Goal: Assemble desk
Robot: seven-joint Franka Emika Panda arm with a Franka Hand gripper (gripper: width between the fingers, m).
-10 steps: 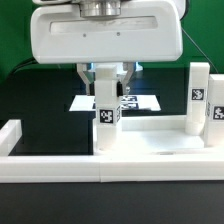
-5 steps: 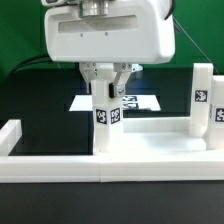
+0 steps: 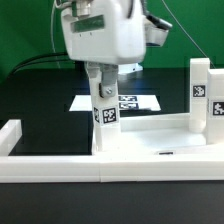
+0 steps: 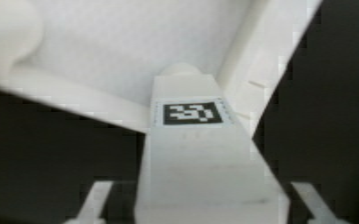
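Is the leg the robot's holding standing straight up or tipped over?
Straight up. The leg stands vertical on the tabletop panel, its tag facing forward, with the gripper shut around its top.

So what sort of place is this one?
Likely a robot lab bench: a black table fenced by a low white wall, a marker board fixed to it, and tagged white desk parts such as the leg.

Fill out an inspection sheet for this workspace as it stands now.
Surface: black table, long low white wall along the front.
Job's things: tabletop panel lies flat; one leg stands upright at its corner, another leg upright on the exterior view's right.
Clutter: marker board flat behind.
Grippers: gripper closed on the nearer leg, fingers either side.
Cables: dark cable behind the arm.
Surroundings: green backdrop.
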